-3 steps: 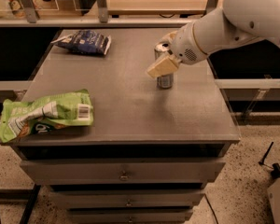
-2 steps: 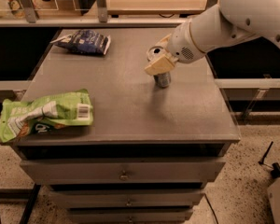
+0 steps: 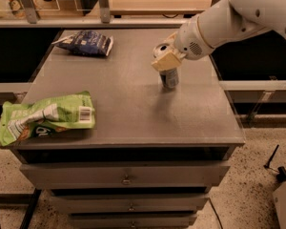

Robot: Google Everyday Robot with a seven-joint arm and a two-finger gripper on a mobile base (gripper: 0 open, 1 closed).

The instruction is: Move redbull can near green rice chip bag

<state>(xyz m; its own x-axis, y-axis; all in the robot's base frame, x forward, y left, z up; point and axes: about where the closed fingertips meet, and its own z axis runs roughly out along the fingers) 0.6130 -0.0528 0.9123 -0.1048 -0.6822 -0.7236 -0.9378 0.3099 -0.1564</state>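
The redbull can (image 3: 169, 76), a slim silver can with blue-grey markings, is on the right half of the grey tabletop (image 3: 128, 104), its top leaning to the left. My gripper (image 3: 165, 57) reaches in from the upper right and is shut on the can's upper part, with a tan fingertip (image 3: 166, 60) across its front. The green rice chip bag (image 3: 44, 117) lies flat at the table's front left corner, far from the can.
A dark blue snack bag (image 3: 87, 42) lies at the back left of the table. The table has drawers (image 3: 126, 178) below its front edge. A rail and shelving run behind it. My white arm (image 3: 238, 18) spans the upper right.
The gripper has just closed on the can and has shifted slightly, with the can's top leaning a little more to the left. The bags have not moved.
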